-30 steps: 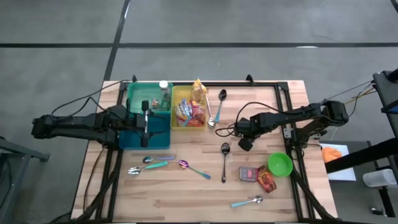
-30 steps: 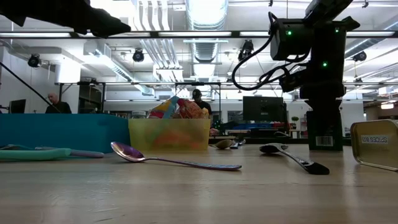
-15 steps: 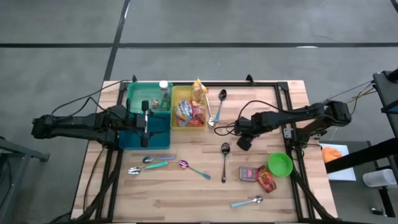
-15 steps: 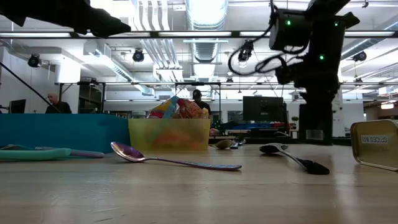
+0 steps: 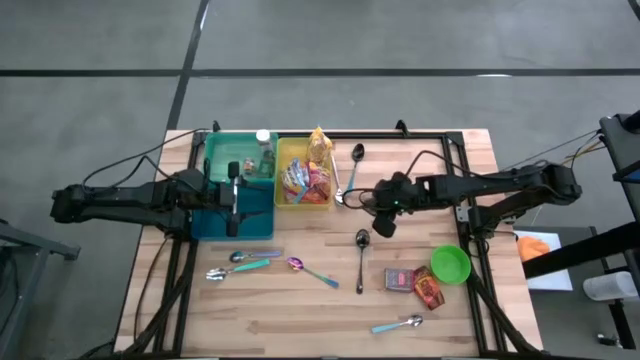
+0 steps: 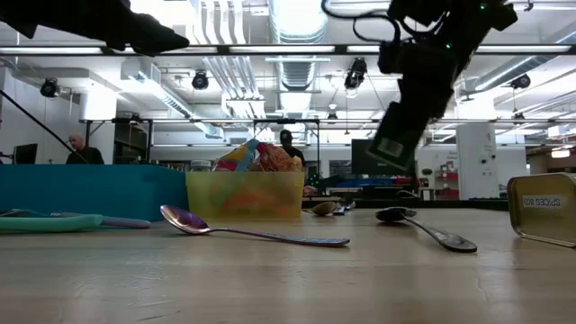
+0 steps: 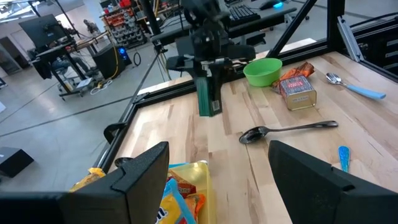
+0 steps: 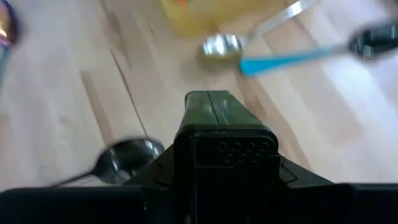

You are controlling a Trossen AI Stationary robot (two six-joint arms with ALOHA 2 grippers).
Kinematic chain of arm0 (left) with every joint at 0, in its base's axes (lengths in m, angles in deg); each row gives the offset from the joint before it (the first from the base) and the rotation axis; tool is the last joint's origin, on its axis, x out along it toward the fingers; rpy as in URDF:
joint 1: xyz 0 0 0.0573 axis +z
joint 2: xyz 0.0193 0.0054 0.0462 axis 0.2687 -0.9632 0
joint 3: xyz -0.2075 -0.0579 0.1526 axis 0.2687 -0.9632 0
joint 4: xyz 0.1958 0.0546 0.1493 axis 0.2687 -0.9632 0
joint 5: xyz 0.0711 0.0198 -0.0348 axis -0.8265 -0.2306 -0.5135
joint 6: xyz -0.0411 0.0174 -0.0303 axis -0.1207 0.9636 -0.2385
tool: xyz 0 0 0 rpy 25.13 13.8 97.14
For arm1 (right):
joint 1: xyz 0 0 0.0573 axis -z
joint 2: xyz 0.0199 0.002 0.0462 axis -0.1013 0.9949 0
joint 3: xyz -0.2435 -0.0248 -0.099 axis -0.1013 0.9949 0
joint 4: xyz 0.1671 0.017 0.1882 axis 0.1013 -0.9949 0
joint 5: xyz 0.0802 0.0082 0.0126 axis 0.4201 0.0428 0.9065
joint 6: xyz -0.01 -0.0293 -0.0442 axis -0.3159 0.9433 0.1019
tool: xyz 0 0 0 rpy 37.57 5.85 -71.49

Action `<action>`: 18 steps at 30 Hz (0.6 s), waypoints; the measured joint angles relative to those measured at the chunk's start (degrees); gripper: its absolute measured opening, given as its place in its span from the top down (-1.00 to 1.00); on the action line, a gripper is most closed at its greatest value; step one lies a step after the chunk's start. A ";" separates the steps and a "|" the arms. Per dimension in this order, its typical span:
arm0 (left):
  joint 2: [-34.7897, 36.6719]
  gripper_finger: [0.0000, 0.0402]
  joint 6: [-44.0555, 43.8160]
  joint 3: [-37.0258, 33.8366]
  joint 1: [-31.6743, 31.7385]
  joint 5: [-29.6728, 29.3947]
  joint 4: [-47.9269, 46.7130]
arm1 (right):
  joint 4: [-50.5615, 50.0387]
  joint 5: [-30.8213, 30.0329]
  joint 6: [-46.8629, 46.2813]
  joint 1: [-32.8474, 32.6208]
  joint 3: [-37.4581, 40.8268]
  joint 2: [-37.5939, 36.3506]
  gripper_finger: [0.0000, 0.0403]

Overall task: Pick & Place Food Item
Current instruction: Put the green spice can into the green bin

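My right gripper (image 5: 388, 205) is shut on a dark green box-shaped container (image 5: 381, 224) with a barcode label, and hangs over the table's middle, right of the yellow bin (image 5: 288, 150) of snack packets. The low view shows the container (image 6: 396, 135) tilted and off the wood. In the right wrist view its capped end with small holes (image 8: 224, 146) faces the camera. My left gripper (image 5: 233, 196) hovers open over the teal bin (image 5: 215, 160), with nothing between its fingers (image 7: 143, 180). My right gripper pinches the dark green container's upper end (image 7: 208, 67) between its two fingers. The fingers slant down from the table's right side. The container hangs below them, tilted, its lower end (image 6: 387, 157) clear of the table.
A black spoon (image 5: 361, 255) lies just near-side of the held container, and two more spoons (image 5: 352, 170) lie by the yellow bin. A green bowl (image 5: 450, 264), a tin (image 5: 400, 280) and a snack packet (image 5: 430, 291) sit at the right. Other spoons (image 5: 240, 263) lie front left.
My right gripper has risen and shifted toward the table's left, toward the yellow bin, tipping as it went. The dark green container, which stood upright on the table, is now lifted clear and tilted.
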 joint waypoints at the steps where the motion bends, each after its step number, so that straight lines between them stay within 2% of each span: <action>1: 0.00 -0.38 0.00 0.00 0.00 0.00 0.00 | 1.53 0.00 1.38 0.00 0.00 -0.07 0.47; 6: 0.00 -0.38 0.00 0.00 0.00 0.00 -0.02 | 9.63 0.09 6.79 0.00 0.02 0.46 0.41; 10: -0.02 -0.38 0.00 0.00 0.00 0.00 -0.03 | 16.93 2.51 10.46 0.00 0.02 2.12 0.36; 18: 0.00 -0.38 0.03 0.00 0.00 0.00 -1.34 | 28.84 4.81 16.68 0.02 0.04 6.98 0.47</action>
